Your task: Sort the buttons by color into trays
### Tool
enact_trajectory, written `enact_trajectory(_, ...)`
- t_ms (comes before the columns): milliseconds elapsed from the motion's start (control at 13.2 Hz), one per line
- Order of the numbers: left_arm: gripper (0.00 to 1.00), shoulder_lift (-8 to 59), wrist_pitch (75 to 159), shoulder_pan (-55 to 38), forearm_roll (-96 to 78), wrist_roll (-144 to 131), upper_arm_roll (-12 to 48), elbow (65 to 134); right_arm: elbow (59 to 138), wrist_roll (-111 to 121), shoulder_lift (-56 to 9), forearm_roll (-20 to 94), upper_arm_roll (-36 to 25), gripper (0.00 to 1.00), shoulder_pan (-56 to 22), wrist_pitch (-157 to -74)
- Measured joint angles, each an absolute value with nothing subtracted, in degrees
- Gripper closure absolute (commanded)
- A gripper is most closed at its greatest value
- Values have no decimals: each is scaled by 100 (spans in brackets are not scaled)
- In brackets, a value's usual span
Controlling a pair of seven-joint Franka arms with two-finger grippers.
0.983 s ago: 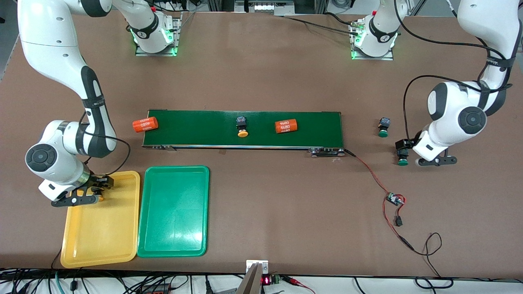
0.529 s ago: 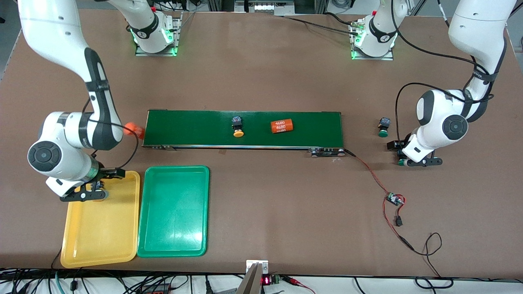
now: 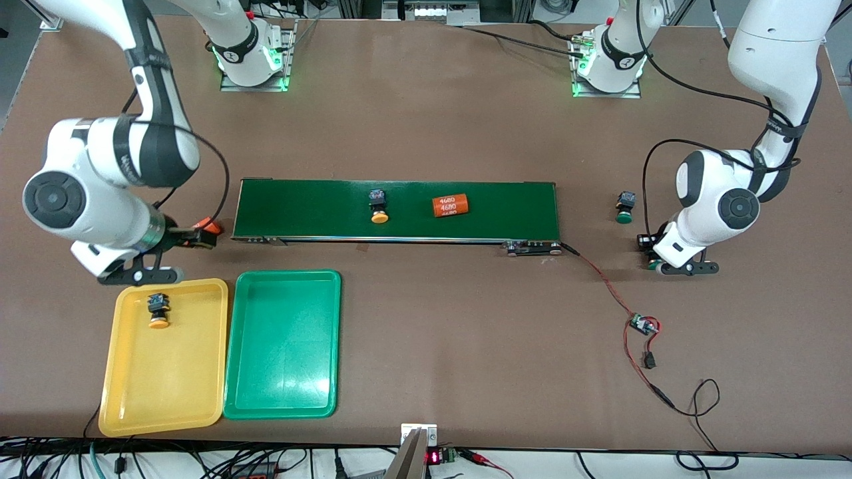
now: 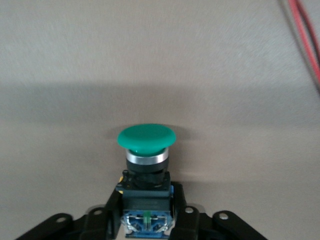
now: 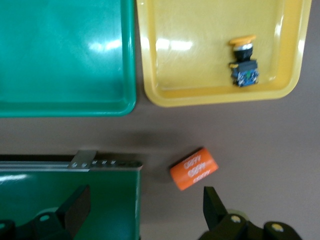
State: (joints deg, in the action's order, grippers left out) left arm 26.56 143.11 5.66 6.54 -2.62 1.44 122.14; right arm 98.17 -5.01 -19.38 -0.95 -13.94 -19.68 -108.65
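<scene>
Left tool clamped on green-capped button on surface. Right tool spread wide, empty, above orange cylinder beside yellow tray.

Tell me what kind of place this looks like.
Probably a robotics lab set up as a mock sorting line: a small conveyor belt, yellow tray and green tray, loose wiring on a brown table.

brown table, evenly lit

The front view looks down from high across the counter toward both robot bases. Each wrist view looks down from close above the counter; the right wrist view shares the yellow tray with the front view.
</scene>
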Motion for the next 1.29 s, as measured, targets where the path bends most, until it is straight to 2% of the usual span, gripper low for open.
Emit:
enact_trajectory(302, 79, 2298, 13993, 517, 654, -130, 358, 12019, 10268, -682, -1436, -96, -1391, 0, -2197, -10868)
enact_trajectory(605, 78, 1802, 12455, 439, 648, -176, 1220, 11524, 10285, -679, -1359, -96, -1391, 0, -2200, -10868)
enact_trajectory(831, 78, 1645, 11903, 276, 475, -902, 1931, 11471, 10284, -677, -1355, -95, -1292, 0, -2173, -10876)
enact_trajectory(907, 78, 1655, 11866, 160, 287, -1244, 2110, 11491, 10283, -728, -1353, -95, -1027, 0, -2021, -10878)
enact_trajectory(1134, 78, 1764, 11886, -409, -383, -2191, 2432, 11548, 10282, -1370, -1352, -103, 402, 0, -962, -10905)
enact_trajectory(1285, 78, 1891, 12170, -871, -691, -2455, 2478, 11554, 10306, -1556, -1351, -103, 764, 0, -696, -10915)
